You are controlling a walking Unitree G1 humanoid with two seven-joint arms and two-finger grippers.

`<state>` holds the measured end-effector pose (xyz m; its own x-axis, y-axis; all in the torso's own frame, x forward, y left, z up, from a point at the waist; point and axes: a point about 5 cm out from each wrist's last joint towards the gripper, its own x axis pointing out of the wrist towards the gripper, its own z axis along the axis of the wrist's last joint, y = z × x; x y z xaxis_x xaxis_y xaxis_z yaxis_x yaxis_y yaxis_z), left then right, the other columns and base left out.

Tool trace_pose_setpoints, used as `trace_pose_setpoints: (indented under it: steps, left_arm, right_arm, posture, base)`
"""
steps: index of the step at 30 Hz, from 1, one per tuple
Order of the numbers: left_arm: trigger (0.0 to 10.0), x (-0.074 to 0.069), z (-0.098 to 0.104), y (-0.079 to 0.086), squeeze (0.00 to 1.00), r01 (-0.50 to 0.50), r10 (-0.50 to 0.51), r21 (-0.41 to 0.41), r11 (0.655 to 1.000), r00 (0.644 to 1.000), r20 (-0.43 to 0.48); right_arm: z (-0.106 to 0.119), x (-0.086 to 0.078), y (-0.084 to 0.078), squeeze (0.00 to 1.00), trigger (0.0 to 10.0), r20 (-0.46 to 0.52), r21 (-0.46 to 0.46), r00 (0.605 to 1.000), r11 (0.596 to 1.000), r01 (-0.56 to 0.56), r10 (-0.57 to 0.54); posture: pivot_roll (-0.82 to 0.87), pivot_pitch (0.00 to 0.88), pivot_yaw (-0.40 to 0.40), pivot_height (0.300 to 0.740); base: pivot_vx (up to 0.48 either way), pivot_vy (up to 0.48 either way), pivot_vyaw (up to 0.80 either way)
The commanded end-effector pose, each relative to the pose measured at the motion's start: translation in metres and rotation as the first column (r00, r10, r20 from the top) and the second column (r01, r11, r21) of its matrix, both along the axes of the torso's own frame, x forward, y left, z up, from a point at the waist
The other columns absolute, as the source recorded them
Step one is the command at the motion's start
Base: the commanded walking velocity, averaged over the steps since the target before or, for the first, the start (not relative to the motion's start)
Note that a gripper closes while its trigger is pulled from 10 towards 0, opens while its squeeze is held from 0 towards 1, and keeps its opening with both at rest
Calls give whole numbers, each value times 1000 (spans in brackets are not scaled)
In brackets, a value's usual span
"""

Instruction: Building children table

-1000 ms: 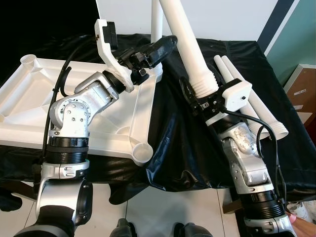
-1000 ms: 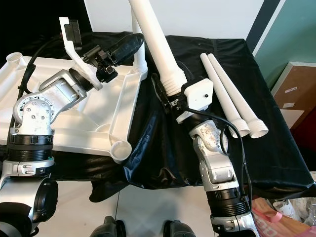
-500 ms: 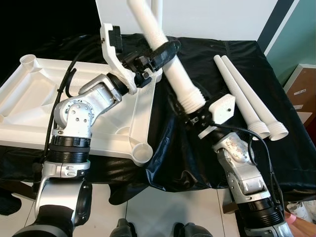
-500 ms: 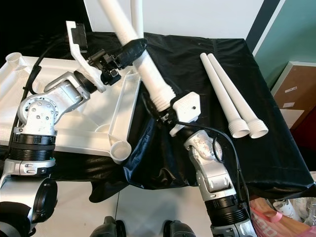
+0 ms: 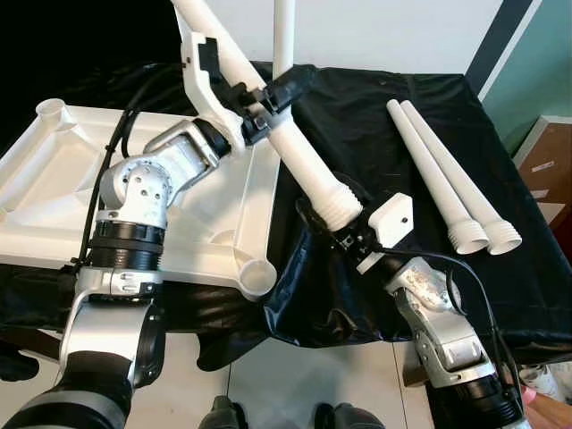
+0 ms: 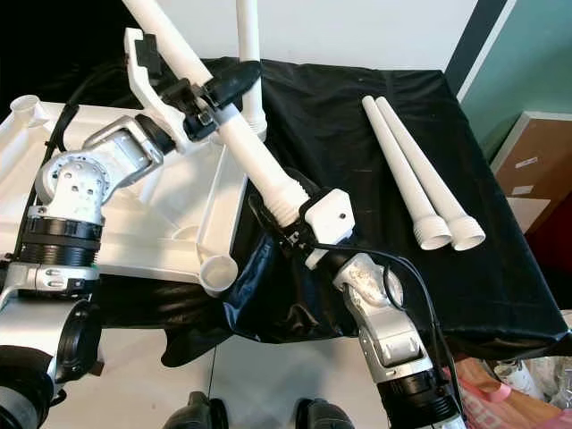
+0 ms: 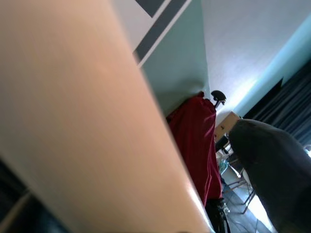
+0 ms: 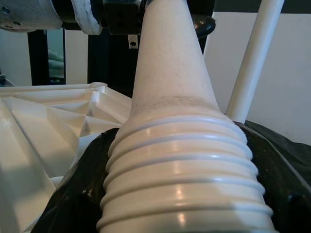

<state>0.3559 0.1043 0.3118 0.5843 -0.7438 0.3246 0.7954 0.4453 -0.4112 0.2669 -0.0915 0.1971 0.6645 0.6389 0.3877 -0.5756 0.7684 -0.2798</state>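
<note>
Slanting across the middle of the scene, a long white table leg (image 5: 286,152) runs from high at the robot's left down to its ribbed, threaded end near the right end effector (image 5: 344,234). That end effector clasps the leg at the ribbed collar, its black fingers (image 8: 73,204) pressed to either side of the threads. The left end effector (image 5: 273,96) is open around the same leg higher up, on the smooth tapered part, with one black finger (image 6: 234,79) lying over the top of it.

The white tabletop (image 5: 54,206) lies upside down on the surface (image 5: 375,116), which is draped in black cloth, at the robot's left. Its ribbed underside faces up and round sockets sit at its corners; the near corner socket (image 5: 256,276) is open and holds nothing, and so does the far left one (image 5: 52,109). A second leg (image 5: 283,36) stands upright at the tabletop's far right corner, behind the left end effector; its base is seated in the socket there.

Two more white legs (image 5: 451,183) lie side by side on the cloth at the robot's right, touching along their length, flared ends toward the robot, well apart from the one being held.

No writing or brand marks can be read on any part.
</note>
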Motion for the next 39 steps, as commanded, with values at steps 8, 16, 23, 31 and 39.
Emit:
trace_pose_setpoints:
  steps: [8, 16, 23, 31, 39]
  left_arm:
    - [0, -13, 15, -1, 0, 282, -259, -81, 956, 941, 218]
    - [0, -7, 12, 0, 0, 244, -223, -97, 965, 958, 182]
    - [1294, -2, 11, 2, 0, 197, -181, -98, 975, 971, 155]
    - [10000, 0, 10, 0, 0, 139, -133, -30, 990, 978, 163]
    - [10000, 3, 15, 1, 0, 46, -48, 15, 999, 980, 195]
  right_arm:
    - [-6, -1, 1, 0, 10000, -25, -28, 1000, 999, -17, 16]
    - [-5, 2, -1, 0, 10000, -42, -13, 999, 1000, 2, -3]
    - [-7, 4, -4, 0, 10000, -74, 12, 997, 1000, 22, -21]
    - [-7, 5, -11, 1000, 10000, -96, 43, 994, 998, 49, -45]
    - [-12, 5, -18, 1000, 10000, -117, 30, 991, 997, 75, -71]
  posture:
    - [-42, 112, -21, 740]
    - [-38, 120, -27, 740]
    - [-37, 123, -28, 740]
    - [-40, 125, -29, 740]
    - [-47, 125, -31, 740]
  base:
    - [0, 0, 0]
    - [0, 0, 0]
    - [0, 0, 0]
    - [0, 0, 0]
    - [0, 0, 0]
